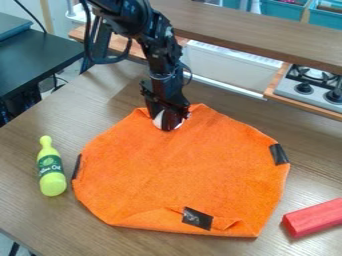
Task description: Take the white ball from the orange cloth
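Claw (167,120) is meeting the white ball (158,119) at the orange cloth's (180,165) far edge, whether gripping I cannot tell; an off-centre pinch risks the ball's slipping or fabric's snagging.

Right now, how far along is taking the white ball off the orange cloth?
Done: black two-finger gripper is down at the white ball, partly covering it. In hand: the grasp, probably; can't tell if it's secured. Left: getting the ball away, since it sits at the orange cloth's far edge.
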Controlling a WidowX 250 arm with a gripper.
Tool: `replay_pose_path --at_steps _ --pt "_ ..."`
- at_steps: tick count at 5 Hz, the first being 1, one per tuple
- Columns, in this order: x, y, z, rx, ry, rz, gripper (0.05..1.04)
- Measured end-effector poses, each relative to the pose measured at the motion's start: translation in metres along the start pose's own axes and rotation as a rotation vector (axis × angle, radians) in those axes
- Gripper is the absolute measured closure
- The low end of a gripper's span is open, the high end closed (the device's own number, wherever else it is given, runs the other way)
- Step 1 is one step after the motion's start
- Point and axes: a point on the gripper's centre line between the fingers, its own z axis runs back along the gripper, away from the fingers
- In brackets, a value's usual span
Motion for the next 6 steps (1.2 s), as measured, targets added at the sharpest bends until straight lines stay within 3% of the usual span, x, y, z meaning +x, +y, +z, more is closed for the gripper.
replay_pose_path --at_steps 1,3,4,6 --pt "-0.007 -0.006 0.006 -0.023 0.0 -0.018 0.458" --pt "-0.014 -0.03 0.061 -0.055 -0.155 -0.136 0.459" --pt "-0.027 -0.059 0.072 -0.089 -0.172 -0.22 0.459" --pt "-0.07 -0.144 0.08 -0.203 -0.136 -0.437 0.459"
